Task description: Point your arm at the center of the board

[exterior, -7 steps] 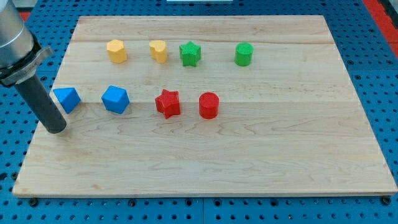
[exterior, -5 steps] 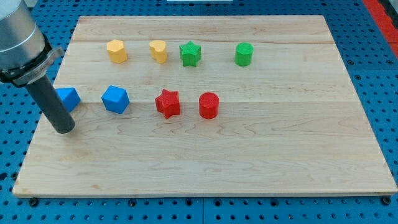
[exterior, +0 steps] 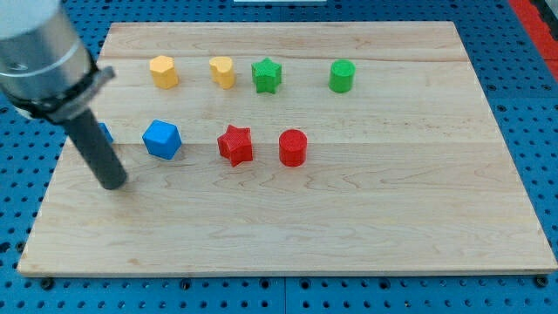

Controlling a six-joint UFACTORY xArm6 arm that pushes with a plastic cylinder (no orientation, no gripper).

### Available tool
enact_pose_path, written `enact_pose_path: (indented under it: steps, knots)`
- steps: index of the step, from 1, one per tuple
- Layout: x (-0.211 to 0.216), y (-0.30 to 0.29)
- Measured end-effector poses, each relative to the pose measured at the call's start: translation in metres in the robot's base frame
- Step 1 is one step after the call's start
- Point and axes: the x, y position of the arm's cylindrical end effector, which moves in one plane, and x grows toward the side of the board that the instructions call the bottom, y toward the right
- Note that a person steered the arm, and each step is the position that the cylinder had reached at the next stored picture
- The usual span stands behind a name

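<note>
My tip (exterior: 114, 184) rests on the wooden board (exterior: 349, 218) at the view's left, below and left of a blue hexagonal block (exterior: 161, 139). The rod hides most of another blue block (exterior: 105, 133); only a sliver shows at its right. A red star (exterior: 234, 144) and a red cylinder (exterior: 293, 147) sit near the board's middle, to the right of my tip. Along the top are a yellow hexagonal block (exterior: 163, 71), a second yellow block (exterior: 222, 71), a green star (exterior: 266, 75) and a green cylinder (exterior: 342, 76).
The board lies on a blue pegboard table (exterior: 536, 105). The arm's grey body (exterior: 39, 48) fills the view's top left corner.
My tip has slid to the right along the board's left part, from beside the left blue block to in front of it, now covering most of it. No block has moved.
</note>
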Motion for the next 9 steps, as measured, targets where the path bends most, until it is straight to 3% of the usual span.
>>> enact_pose_path:
  steps: [1,3,4,6,7,8,9]
  knots:
    - [0.029,0.073]
    - [0.032,0.214]
    - [-0.003,0.295]
    - [-0.06,0.29]
    - [-0.127,0.277]
    - [-0.114,0.193]
    - [-0.134,0.121]
